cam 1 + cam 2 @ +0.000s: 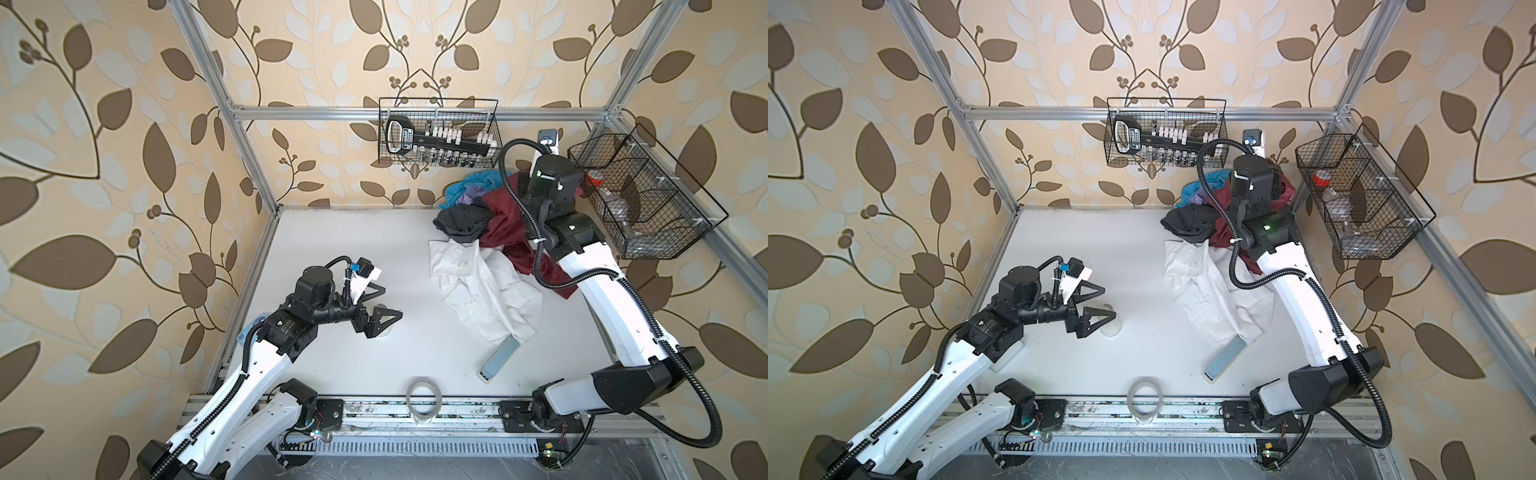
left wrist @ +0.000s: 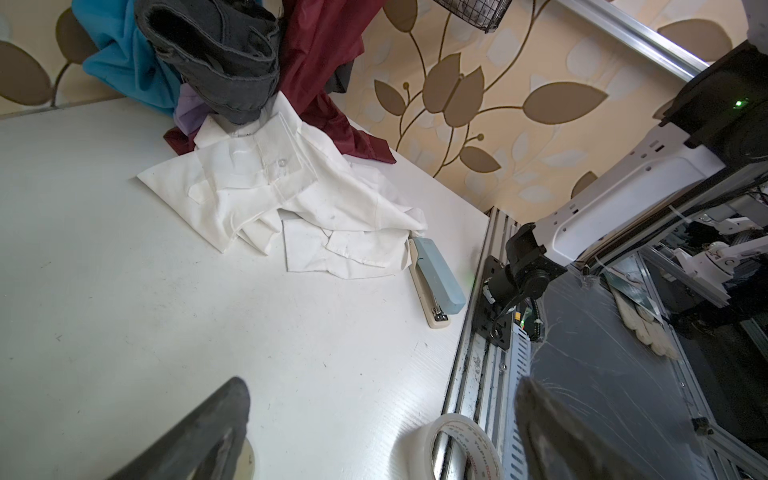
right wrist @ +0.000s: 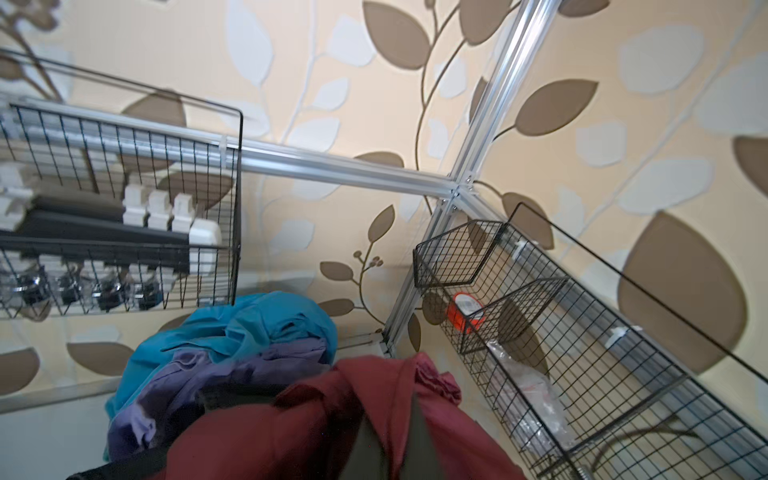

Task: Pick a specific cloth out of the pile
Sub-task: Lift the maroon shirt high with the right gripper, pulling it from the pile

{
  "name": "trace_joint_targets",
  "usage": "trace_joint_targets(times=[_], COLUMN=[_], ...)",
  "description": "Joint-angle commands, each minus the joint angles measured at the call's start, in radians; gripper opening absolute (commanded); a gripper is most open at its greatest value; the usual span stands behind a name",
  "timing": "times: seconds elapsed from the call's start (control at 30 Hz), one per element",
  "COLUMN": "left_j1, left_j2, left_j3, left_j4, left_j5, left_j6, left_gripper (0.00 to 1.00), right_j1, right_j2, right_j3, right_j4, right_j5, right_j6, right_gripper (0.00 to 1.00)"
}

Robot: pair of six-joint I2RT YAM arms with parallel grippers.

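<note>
The left arm (image 1: 232,386) and right arm (image 1: 598,291) share white shells between black joint housings. Ribbed black cables (image 1: 502,164) run along each. The left gripper (image 1: 392,301) has black triangular-frame fingers (image 1: 395,316). A green light (image 1: 1268,227) glows on the right arm.

white shirt (image 2: 257,183) on table (image 2: 124,291), blue stapler (image 2: 438,282) just beside, maroon cloth (image 2: 324,50) adjoining

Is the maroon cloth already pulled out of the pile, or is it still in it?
Still in it: the maroon cloth lies in the pile, touching its dark grey garment and white shirt.
</note>
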Motion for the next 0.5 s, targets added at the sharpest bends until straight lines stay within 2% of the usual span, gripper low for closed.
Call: trace_joint_targets(times=[0.0, 0.33, 0.47], left_j1=[-0.011, -0.017, -0.018], left_j2=[-0.019, -0.018, -0.018], left_j3=[0.042, 0.043, 0.045], left_j4=[0.002, 0.000, -0.002], left_j5=[-0.012, -0.012, -0.015], left_j6=[0.017, 0.018, 0.019], left_gripper=[0.99, 0.99, 0.99], right_j1=[-0.001, 0.004, 0.014], right_j2=[-0.025, -0.048, -0.035], right_j3=[0.074, 0.169, 0.259], right_j4=[0.147, 0.239, 0.255], right_j5=[0.060, 0.083, 0.079], right_j6=[-0.070, -0.163, -0.198], right_gripper=[0.00, 0.00, 0.00])
